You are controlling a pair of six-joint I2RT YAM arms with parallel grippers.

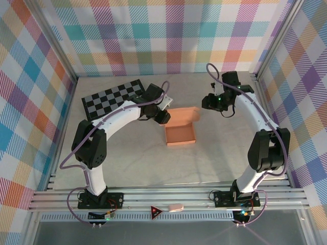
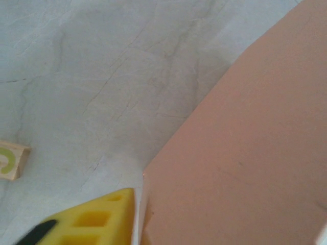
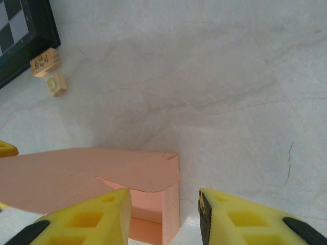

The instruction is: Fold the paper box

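Walls are up on the paper box, sitting in the middle of the table as an open tray between the arms, so the base looks formed. Its lid flap stands raised at the back, and closing and tucking it looks like what's left. Left gripper is at the flap's left edge, one yellow finger just beside the card, grip impossible to tell; right gripper hovers near the back right corner, jaws apart, holding nothing.
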